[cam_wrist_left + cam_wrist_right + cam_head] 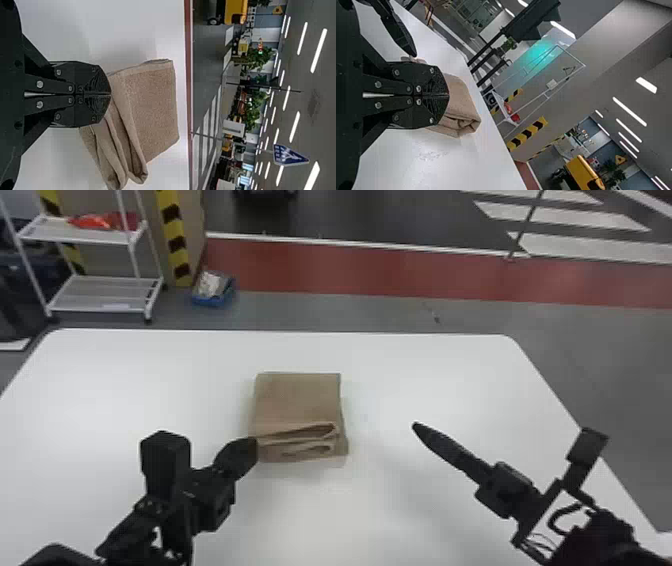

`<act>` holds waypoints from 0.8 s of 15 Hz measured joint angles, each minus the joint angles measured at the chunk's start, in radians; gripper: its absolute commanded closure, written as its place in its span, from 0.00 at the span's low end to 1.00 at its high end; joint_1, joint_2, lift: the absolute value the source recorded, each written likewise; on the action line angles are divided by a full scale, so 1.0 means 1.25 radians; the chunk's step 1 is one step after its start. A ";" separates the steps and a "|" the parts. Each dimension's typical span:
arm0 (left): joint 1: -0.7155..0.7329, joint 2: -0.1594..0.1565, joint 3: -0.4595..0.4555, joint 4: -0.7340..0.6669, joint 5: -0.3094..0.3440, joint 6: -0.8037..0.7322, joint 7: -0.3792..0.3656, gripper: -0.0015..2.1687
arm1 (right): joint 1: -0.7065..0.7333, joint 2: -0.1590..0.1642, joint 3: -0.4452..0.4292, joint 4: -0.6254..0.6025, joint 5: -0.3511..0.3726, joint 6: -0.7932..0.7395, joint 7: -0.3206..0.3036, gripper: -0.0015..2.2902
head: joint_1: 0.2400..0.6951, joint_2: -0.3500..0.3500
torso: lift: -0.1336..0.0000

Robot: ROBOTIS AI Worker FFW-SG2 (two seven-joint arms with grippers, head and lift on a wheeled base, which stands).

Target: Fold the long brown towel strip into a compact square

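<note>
Folded brown towel (298,400) was observed near the head view's center. Left gripper (255,444), lower left, was positioned at its near-left edge, 2 fingers pressed together; right gripper (416,426), lower right, was likewise closed.

I am seeing a brown towel (299,400) in the middle of the head view, its cloth looking fuzzy and matt. The white table (425,370) around it is looking smooth, with a soft shine. At the lower left, my left gripper (254,447) is looking dull black, and its round metal screws (39,84) are shining in the left wrist view.
</note>
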 measured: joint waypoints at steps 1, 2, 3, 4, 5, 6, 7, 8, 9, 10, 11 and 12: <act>0.004 -0.001 0.000 -0.010 0.000 0.006 0.002 0.95 | -0.002 0.000 0.000 0.000 -0.001 0.000 0.000 0.83 | 1.00 0.27 | 0.10; 0.005 -0.001 0.001 -0.015 0.000 0.012 0.002 0.95 | -0.005 0.000 -0.001 0.000 -0.002 0.000 -0.002 0.83 | 1.00 0.27 | 0.10; 0.006 -0.001 0.002 -0.019 0.000 0.015 0.002 0.95 | -0.006 0.000 -0.002 0.000 -0.002 0.000 -0.003 0.83 | 1.00 0.27 | 0.10; 0.008 -0.001 0.005 -0.024 0.001 0.019 0.001 0.95 | -0.007 -0.001 -0.003 -0.001 -0.002 0.000 -0.004 0.83 | 1.00 0.27 | 0.10; 0.010 0.000 0.010 -0.032 0.004 0.029 -0.002 0.95 | -0.008 -0.001 -0.004 -0.002 -0.004 0.003 -0.006 0.82 | 1.00 0.27 | 0.10; 0.013 0.001 0.013 -0.039 0.007 0.037 -0.002 0.95 | -0.010 -0.001 -0.004 -0.003 -0.008 0.005 -0.011 0.82 | 1.00 0.27 | 0.10; 0.015 0.002 0.016 -0.044 0.008 0.041 -0.001 0.95 | -0.011 -0.001 -0.004 -0.004 -0.013 0.005 -0.014 0.82 | 1.00 0.27 | 0.10; 0.020 0.003 0.019 -0.051 0.009 0.042 0.000 0.95 | -0.014 -0.001 -0.004 -0.005 -0.016 0.005 -0.020 0.78 | 1.00 0.27 | 0.10; 0.027 0.003 0.026 -0.061 0.009 0.041 0.001 0.95 | -0.021 -0.002 -0.003 -0.005 -0.016 0.003 -0.023 0.78 | 1.00 0.28 | 0.10; 0.036 0.005 0.039 -0.077 0.008 0.036 0.005 0.91 | -0.035 -0.003 -0.003 -0.006 -0.011 -0.001 -0.027 0.68 | 1.00 0.28 | 0.10; 0.046 0.006 0.057 -0.099 0.007 0.025 0.007 0.80 | -0.053 -0.007 -0.002 -0.006 0.002 -0.012 -0.032 0.53 | 1.00 0.29 | 0.10; 0.054 0.007 0.077 -0.118 0.006 0.013 0.008 0.66 | -0.069 -0.010 0.000 -0.005 0.021 -0.033 -0.037 0.39 | 1.00 0.30 | 0.10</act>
